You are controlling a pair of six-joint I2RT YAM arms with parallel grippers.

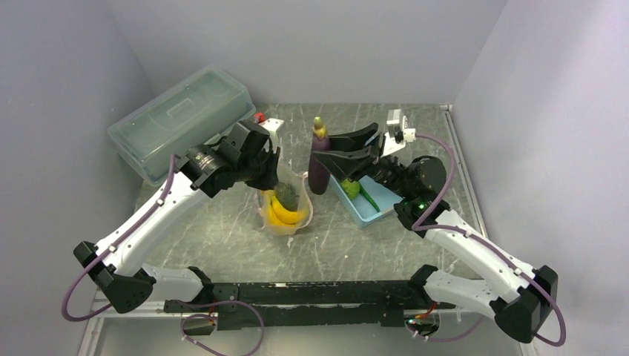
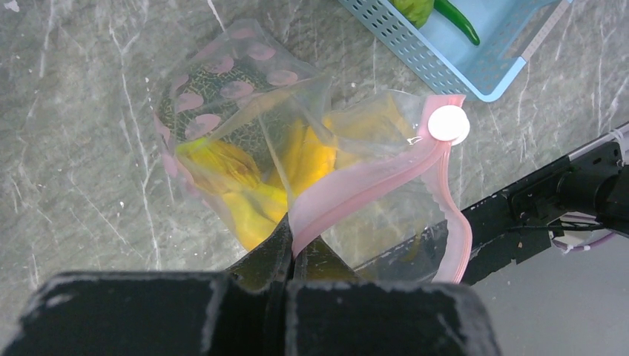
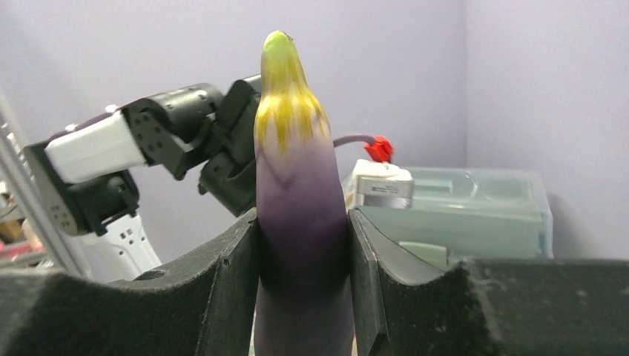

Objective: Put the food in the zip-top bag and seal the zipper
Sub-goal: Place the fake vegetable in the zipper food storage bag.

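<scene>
The zip-top bag (image 1: 288,216) stands on the table with its mouth up; in the left wrist view the bag (image 2: 245,96) shows pink dots. Inside lie yellow bananas (image 2: 252,200) and a dull-green lump (image 1: 288,195). My left gripper (image 2: 295,248) is shut on the pink zipper (image 2: 371,182) strip, near the end opposite its white slider (image 2: 449,124). In the top view the left gripper (image 1: 274,172) sits over the bag's left rim. My right gripper (image 3: 303,222) is shut on an upright purple toy eggplant (image 3: 300,193) with a yellow-green tip. This eggplant (image 1: 319,169) hangs just right of the bag.
A light-blue slatted basket (image 1: 371,211) right of the bag holds a green ball (image 1: 350,189) and a green pepper (image 2: 458,21). A large translucent lidded box (image 1: 182,119) stands at the back left. The black arm mounting rail (image 1: 311,300) runs along the near edge.
</scene>
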